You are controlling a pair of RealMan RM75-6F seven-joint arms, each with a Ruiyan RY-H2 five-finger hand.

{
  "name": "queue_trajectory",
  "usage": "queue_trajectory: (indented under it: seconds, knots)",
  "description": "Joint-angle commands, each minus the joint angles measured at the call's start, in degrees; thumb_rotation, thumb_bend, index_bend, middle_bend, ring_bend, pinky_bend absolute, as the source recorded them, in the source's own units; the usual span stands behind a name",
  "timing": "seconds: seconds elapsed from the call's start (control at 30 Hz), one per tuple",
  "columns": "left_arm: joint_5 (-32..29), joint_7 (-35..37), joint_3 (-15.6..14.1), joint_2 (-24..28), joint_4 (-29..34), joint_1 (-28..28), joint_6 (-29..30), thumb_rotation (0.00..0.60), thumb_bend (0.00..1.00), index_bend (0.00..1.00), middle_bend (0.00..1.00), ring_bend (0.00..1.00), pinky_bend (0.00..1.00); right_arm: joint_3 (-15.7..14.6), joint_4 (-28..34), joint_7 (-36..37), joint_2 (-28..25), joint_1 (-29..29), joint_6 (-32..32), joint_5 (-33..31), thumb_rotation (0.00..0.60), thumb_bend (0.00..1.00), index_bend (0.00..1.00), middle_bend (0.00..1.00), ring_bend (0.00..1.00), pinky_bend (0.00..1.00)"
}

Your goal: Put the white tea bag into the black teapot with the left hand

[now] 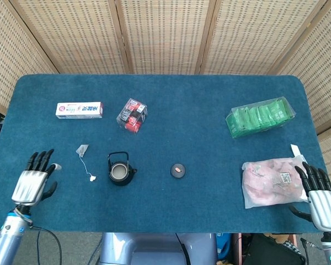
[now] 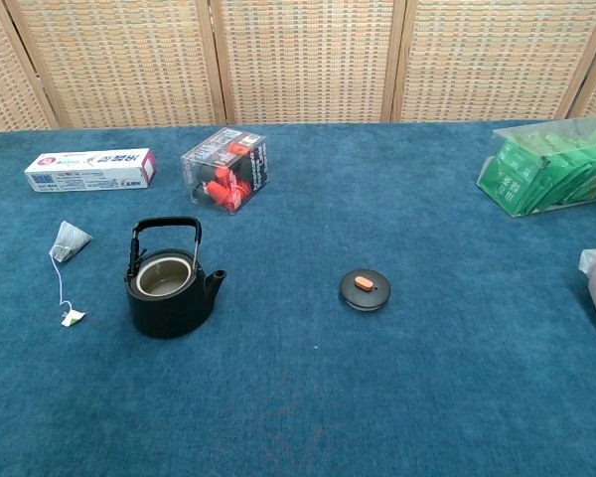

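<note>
The white tea bag (image 1: pixel 82 149) (image 2: pixel 70 239) lies on the blue table left of the black teapot (image 1: pixel 120 169) (image 2: pixel 169 281), its string trailing toward the front to a small tag (image 1: pixel 91 178) (image 2: pixel 73 318). The teapot stands upright and lidless, its handle raised. Its black lid (image 1: pixel 178 170) (image 2: pixel 365 289) with an orange knob lies to the right. My left hand (image 1: pixel 35 178) is open over the table's left front, a hand's width left of the tea bag, holding nothing. My right hand (image 1: pixel 320 196) is open at the front right edge. Neither hand shows in the chest view.
A white toothpaste box (image 1: pixel 79 109) (image 2: pixel 90 170) and a clear box of red items (image 1: pixel 132 116) (image 2: pixel 224 169) lie behind the teapot. A pack of green sachets (image 1: pixel 260 116) (image 2: pixel 549 165) sits at the back right. A pink bag (image 1: pixel 271 180) lies beside my right hand.
</note>
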State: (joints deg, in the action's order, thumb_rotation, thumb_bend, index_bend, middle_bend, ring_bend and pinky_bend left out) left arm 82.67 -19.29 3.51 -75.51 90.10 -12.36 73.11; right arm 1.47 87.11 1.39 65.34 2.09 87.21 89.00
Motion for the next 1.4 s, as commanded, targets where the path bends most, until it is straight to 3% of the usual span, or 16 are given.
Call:
queue_trajectory:
  seconds: [0.03,0.5,0.8,1.4]
  knots:
    - [-0.66,-1.64,-0.2,-2.77,-1.98,-2.0,-2.63,0.6,0.42,0.38,0.0,0.0,0.0,-0.01,0.0,0.06,-0.04,-0.07,0.01,-0.05,0.6,0.06,0.0,0.0,0.0,0.0]
    - [-3.46,-2.81,0.22,-11.44,-9.56,-4.97,-5.66,0.6,0.41,0.42,0.0,0.0,0.0,-0.08,-0.49,0.7,-0.14,-0.66,0.22,-0.48,0.6,0.06,0.0,0.0,0.0,0.0]
    - [-5.39,-2.57,0.88,-14.86,-12.63,-6.23,-6.71,0.6,0.33,0.44,0.0,0.0,0.0,-0.04,-0.45,0.56,-0.27,-0.97,0.38,-0.69,0.6,0.06,0.0,0.0,0.0,0.0]
    - [-6.19,-1.67,0.67,-19.19,-15.43,-8.34,-7.8,0.6,0.33,0.46,0.01,0.0,0.0,-0.07,-0.66,0.85,-0.51,-1.91,0.77,-1.37,0.6,0.06,0.0,0.0,0.0,0.0]
